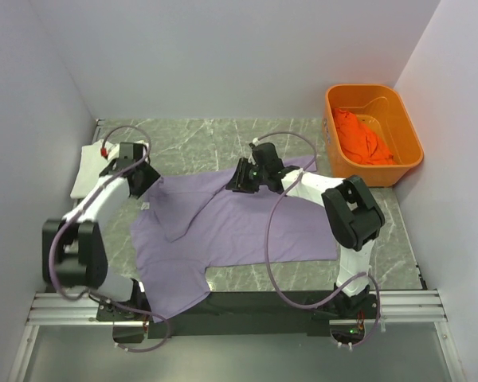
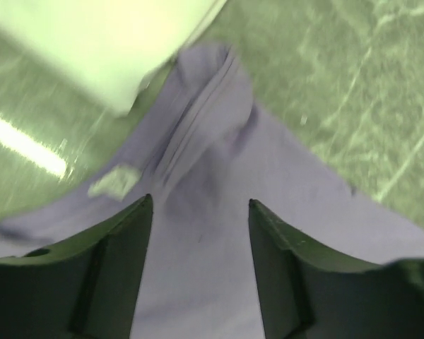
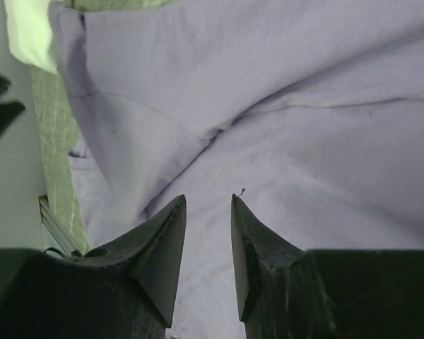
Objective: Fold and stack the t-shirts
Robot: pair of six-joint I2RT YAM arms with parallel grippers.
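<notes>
- Rail (image 1: pixel 414 306) of metal along the bottom edge of the top view, with both arm bases bolted on it.
- Just past the rail, lavender-purple t-shirt (image 1: pixel 247 231) spread on the green marble table (image 1: pixel 215 135), filling the middle of the frame. One part of the shirt reaching down at the lower left, over the rail.
- Upper left part of that shirt folded over, with a crease running from the upper middle down toward the left.
- Left gripper (image 1: pixel 147 183) at the left of the frame, over the shirt's upper left edge.
- In the left wrist view, left gripper (image 2: pixel 200 212) jaws wide apart and holding nothing, with purple cloth lying below and between them.
- Small pale label (image 2: pixel 113 182) on the cloth at the left of that view, and a stitched seam (image 2: pixel 198 120) above the jaws.
- Right gripper (image 1: pixel 237 181) at the upper middle of the top view, over the shirt's far edge.
- In the right wrist view, right gripper (image 3: pixel 208 212) jaws a little apart, only a thin gap. Nothing pinched, just purple cloth below.
- White t-shirt (image 1: pixel 86 163) folded at the upper left, just beside the left gripper.
- Orange tub (image 1: pixel 410 151) at the upper right, well apart from both grippers, with the bright orange t-shirt (image 1: pixel 362 139) bunched up inside.
</notes>
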